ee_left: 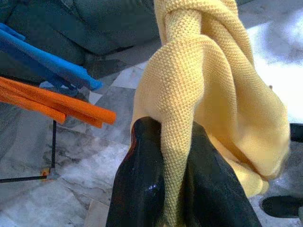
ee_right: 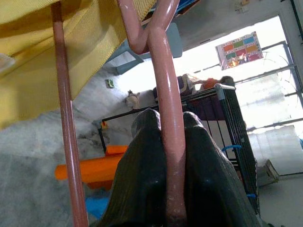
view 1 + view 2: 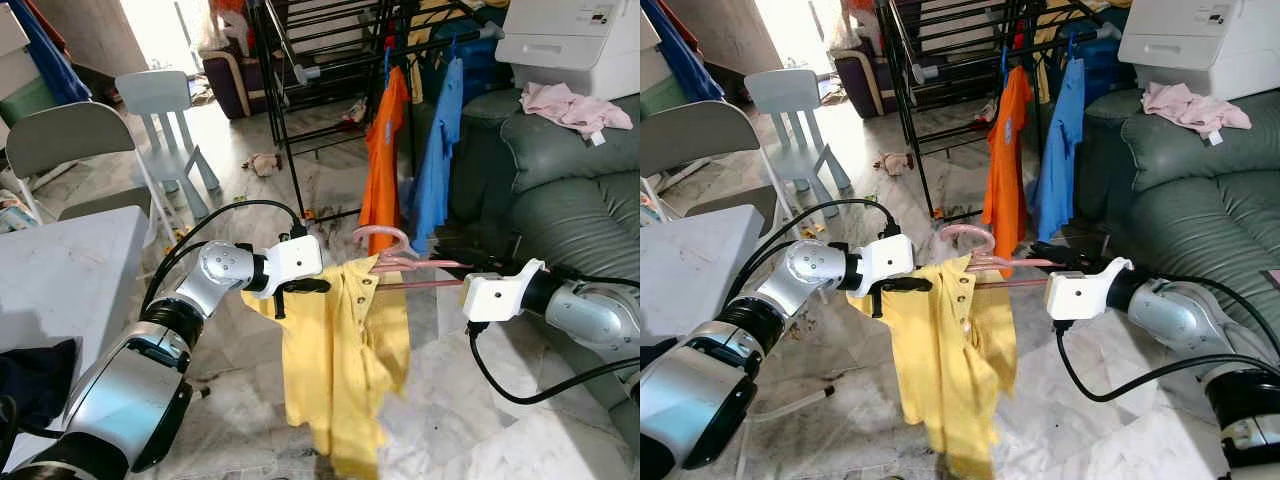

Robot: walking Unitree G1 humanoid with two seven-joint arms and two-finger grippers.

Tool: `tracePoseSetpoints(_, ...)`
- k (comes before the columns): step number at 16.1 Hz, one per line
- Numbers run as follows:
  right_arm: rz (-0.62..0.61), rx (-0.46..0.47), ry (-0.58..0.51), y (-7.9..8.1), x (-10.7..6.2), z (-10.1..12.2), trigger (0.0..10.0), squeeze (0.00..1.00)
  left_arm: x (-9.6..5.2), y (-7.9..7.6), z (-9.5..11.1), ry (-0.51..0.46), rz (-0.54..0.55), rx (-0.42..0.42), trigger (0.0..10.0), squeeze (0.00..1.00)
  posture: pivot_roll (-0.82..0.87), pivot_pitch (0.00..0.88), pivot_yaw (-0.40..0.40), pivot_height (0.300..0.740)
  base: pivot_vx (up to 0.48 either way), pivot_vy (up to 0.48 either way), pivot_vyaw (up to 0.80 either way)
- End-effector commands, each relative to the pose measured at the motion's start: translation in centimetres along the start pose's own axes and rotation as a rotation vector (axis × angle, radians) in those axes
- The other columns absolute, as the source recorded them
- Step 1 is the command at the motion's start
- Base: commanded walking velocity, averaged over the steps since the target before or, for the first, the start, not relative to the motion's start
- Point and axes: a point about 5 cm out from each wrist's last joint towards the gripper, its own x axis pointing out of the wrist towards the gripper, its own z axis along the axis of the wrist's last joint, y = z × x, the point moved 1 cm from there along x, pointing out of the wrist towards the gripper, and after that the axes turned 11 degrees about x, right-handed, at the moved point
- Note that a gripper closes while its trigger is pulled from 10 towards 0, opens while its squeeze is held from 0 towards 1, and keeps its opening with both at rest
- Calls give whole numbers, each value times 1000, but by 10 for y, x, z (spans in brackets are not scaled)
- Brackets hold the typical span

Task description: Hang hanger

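While my right hand (image 3: pixel 452 266) pinches the pink hanger (image 3: pixel 400 262) and my left hand (image 3: pixel 318 286) pinches the yellow shirt (image 3: pixel 345 350) mid-air, I'd keep it level — hook aimed at the drying rack (image 3: pixel 330 60).

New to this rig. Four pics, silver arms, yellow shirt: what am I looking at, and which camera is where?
It is a humanoid robot with two silver arms. The two wide pictures come from its head camera, looking down; the two close-ups come from cameras on its wrists. The left gripper is shut on the yellow shirt, cloth pinched between its black fingers. The right gripper is shut on the pink hanger, whose bar runs between its fingers. Ahead stands a black drying rack with an orange shirt and a blue shirt already hanging. A green sofa is on the right.
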Motion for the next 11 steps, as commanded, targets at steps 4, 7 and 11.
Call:
tracePoseSetpoints(4, -13, 218, 56, -46, 11, -3, 10000, 1000, -33, -8, -50, 157, 165, -242, 0, 0, -186, 0, 132, 740, 0, 0, 0)
tracePoseSetpoints(7, 75, 344, 3, -27, 28, 5, 10000, 0, -30, -7, -46, 122, 199, -242, 0, 0, -183, 0, 130, 740, 0, 0, 0)
tracePoseSetpoints(11, 116, 377, 63, -25, 30, -2, 10000, 1000, -37, -3, -51, 146, 275, -236, 0, 0, -161, 0, 113, 740, 0, 0, 0)
